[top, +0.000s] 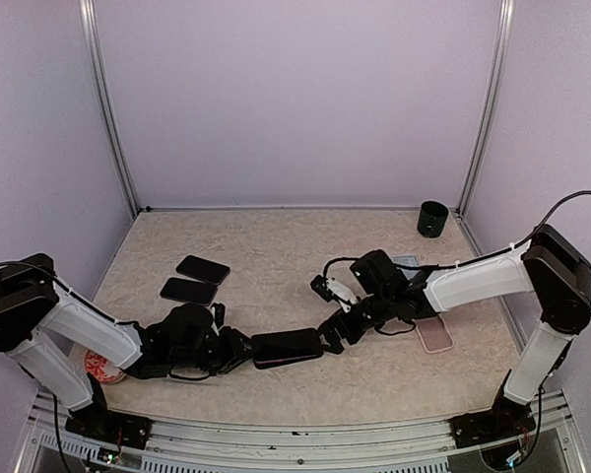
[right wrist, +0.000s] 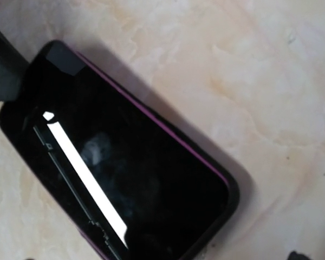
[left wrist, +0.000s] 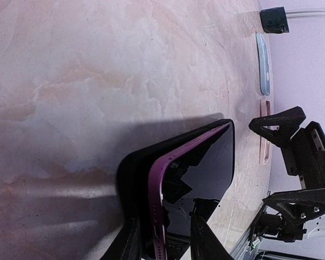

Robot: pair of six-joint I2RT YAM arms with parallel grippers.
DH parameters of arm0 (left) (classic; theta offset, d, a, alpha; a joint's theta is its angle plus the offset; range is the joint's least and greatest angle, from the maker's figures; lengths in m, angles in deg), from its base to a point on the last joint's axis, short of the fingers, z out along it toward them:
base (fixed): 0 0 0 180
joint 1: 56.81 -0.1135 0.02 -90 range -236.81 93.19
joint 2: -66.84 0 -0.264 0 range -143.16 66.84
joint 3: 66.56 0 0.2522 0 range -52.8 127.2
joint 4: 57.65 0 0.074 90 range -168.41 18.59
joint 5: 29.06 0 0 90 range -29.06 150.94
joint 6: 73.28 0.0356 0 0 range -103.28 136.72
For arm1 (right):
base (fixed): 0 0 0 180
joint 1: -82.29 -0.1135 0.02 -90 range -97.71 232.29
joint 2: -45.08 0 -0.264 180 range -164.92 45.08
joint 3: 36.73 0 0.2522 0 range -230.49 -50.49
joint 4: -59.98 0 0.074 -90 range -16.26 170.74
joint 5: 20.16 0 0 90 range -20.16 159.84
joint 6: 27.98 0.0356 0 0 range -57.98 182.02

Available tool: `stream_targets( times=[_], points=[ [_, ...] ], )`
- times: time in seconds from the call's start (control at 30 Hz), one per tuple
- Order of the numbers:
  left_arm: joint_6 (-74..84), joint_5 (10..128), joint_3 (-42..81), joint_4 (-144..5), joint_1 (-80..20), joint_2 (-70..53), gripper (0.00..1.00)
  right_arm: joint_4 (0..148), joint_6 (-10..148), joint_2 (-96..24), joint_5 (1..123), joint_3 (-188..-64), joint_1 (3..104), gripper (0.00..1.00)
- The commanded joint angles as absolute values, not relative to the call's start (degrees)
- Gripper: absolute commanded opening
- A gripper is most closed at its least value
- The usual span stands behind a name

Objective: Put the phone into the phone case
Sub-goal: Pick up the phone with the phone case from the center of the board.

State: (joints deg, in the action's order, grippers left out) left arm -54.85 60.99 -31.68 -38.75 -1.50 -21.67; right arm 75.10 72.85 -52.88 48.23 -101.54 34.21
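My left gripper [left wrist: 165,245] is part open around phone [left wrist: 211,162] and case [left wrist: 131,176]; the part-seated phone could spring out if my open right gripper [left wrist: 260,162] presses unevenly.

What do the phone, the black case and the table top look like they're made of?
The phone: glossy glass front, mirroring a bright light strip; purple frame with a satin sheen, probably metal. The case: matte black with no glare, likely soft plastic or rubber. The table top: smooth beige marbled surface with a faint sheen, maybe laminate or printed vinyl; cannot tell.
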Motion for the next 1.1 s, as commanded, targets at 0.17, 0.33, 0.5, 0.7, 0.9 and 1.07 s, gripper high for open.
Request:
stream_targets(
  times=[0.17,0.33,0.5,0.7,0.9,1.07],
  points=[
    [-53.5,62.6,-31.1,-37.7,-1.9,-18.7,0.32,72.0,75.1,-57.1,46.1,-101.2,34.7,1.0],
    [-53.6,62.8,-31.3,-37.0,-1.9,-20.4,0.33,70.8,75.3,-56.7,45.6,-100.7,34.7,1.0],
    [-54.3,63.8,-32.0,-32.7,-1.9,-22.9,0.33,70.2,75.1,-56.9,45.0,-100.1,34.7,1.0],
    [-54.9,63.9,-32.1,-29.9,-1.8,-25.2,0.33,68.6,75.6,-57.0,43.7,-99.3,34.7,1.0],
    [-55.3,64.1,-33.4,-25.7,-1.8,-25.7,0.26,67.9,75.8,-57.1,43.3,-98.9,34.7,1.0],
    [-55.9,64.7,-34.2,-23.4,-1.8,-26.4,0.16,67.1,76.2,-57.1,42.7,-98.4,34.6,1.0]
  ],
)
